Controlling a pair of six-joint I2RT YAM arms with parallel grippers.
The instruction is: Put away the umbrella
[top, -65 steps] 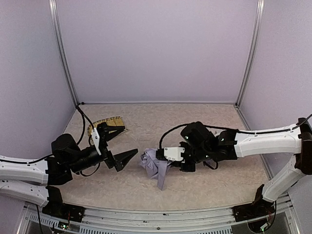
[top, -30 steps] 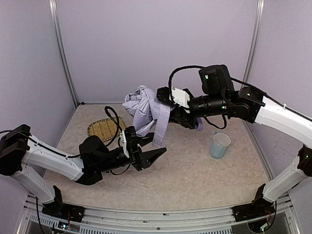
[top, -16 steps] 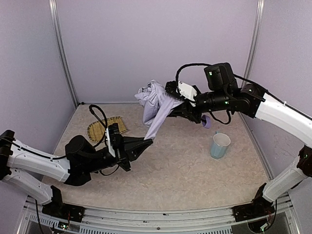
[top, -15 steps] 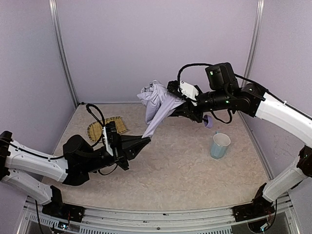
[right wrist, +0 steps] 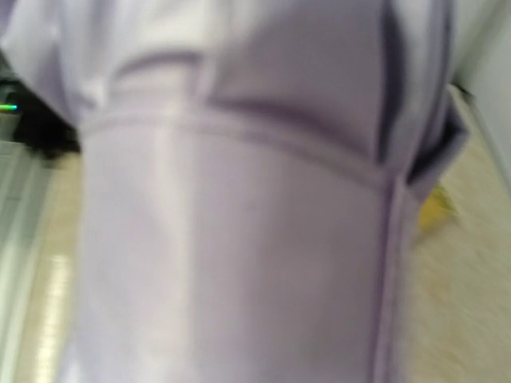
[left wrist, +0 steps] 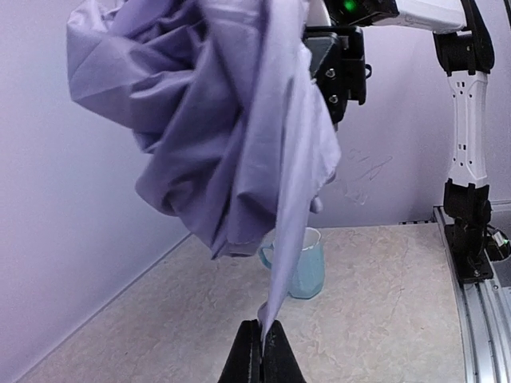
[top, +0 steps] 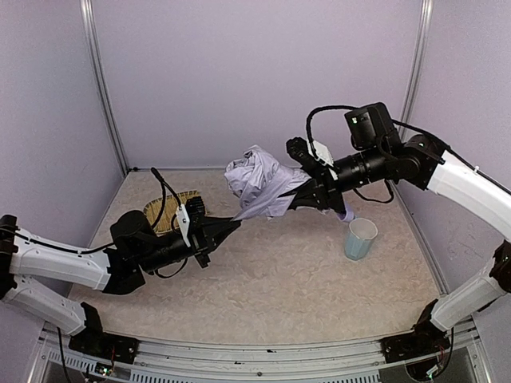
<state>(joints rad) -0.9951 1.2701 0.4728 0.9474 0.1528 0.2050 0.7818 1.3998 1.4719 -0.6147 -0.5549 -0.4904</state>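
Pinching fabric tip of umbrella (top: 257,179) in left claw (left wrist: 262,349); gripping it aloft over bench (top: 303,279) in right claw (top: 310,191), near blue cup (top: 360,238).

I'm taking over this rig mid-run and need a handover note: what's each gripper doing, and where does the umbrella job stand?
Left gripper: shut on a hanging tip of the umbrella fabric.
Right gripper: shut on the umbrella, holding it above the table.
Done: umbrella lifted, canopy loosely bunched.
To do: not yet put away. Blue cup stands below the right arm, woven tray behind the left.
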